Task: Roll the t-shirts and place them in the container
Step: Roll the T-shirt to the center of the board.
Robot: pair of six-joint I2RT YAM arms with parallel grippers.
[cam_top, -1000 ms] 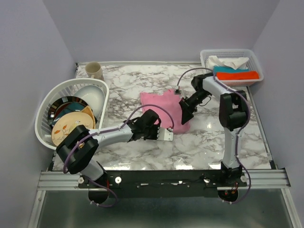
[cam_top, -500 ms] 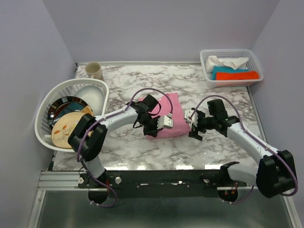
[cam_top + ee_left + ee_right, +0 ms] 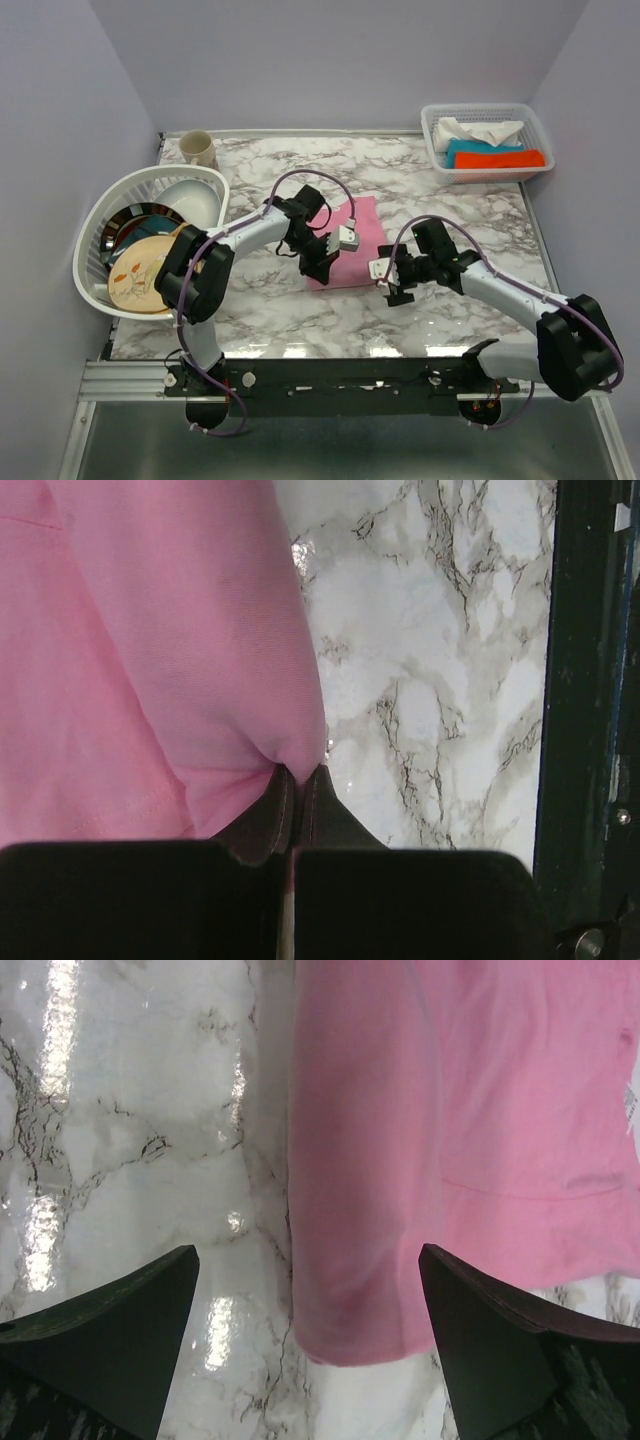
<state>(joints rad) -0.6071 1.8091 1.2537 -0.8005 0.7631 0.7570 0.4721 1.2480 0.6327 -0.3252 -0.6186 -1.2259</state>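
The light-pink t-shirt point(image 3: 362, 226) lies folded into a narrow band on the marble table, at its middle. My left gripper point(image 3: 319, 268) sits at the band's near left corner. In the left wrist view it is shut point(image 3: 297, 772) on a pinch of the pink fabric point(image 3: 180, 660). My right gripper point(image 3: 392, 286) hovers just off the band's near right corner. In the right wrist view it is open point(image 3: 308, 1260), and the rounded near corner of the t-shirt point(image 3: 450, 1110) lies between its two dark fingertips point(image 3: 160, 1300) without touching either.
A white dish basket point(image 3: 95, 215) with plates and a bowl stands at the left, a beige cup point(image 3: 197, 148) behind it. A white basket point(image 3: 436, 120) with folded teal, orange and white cloths stands at the back right. A black rail point(image 3: 585, 680) runs along the table's near edge.
The right arm moved a short way to the t-shirt's near right corner. The left gripper stayed at the near left corner, and the t-shirt now lies narrower.
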